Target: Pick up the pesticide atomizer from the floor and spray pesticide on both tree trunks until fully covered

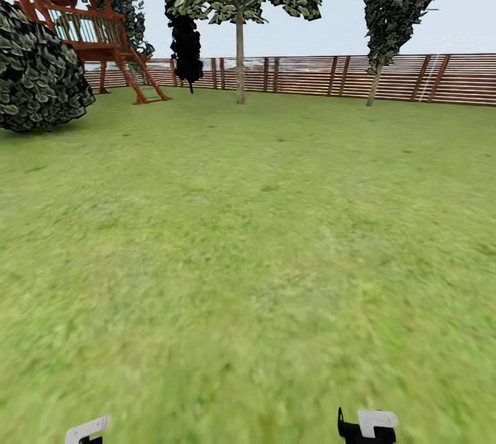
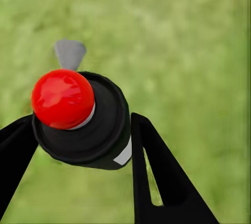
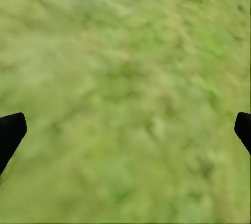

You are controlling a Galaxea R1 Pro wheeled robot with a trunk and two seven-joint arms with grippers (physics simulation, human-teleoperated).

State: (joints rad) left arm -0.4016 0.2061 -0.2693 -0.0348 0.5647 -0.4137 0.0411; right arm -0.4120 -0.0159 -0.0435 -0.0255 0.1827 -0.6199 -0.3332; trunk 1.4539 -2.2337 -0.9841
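Your lawn (image 1: pixel 262 258) ran wide up to the slat fence (image 1: pixel 413 77) in the upper part of the frame. One pale-trunked tree (image 1: pixel 240 51) with a spreading crown stood far off at upper centre. I judged the risk was to spray from too far, so the haze would fall on grass and leave the trunk bare. You could also drive to a dark narrow tree (image 1: pixel 387 9) by mistake.

I counted one such tree, three dark narrow ones, one playhouse (image 1: pixel 76 23) and one round bush (image 1: pixel 38 72). The left gripper (image 2: pixel 78 125) had its jaws clenched on what I took for the pesticide atomizer (image 2: pixel 104 130), with red knob and grey spout. The right gripper (image 3: pixel 125 130) had its jaws released over grass.
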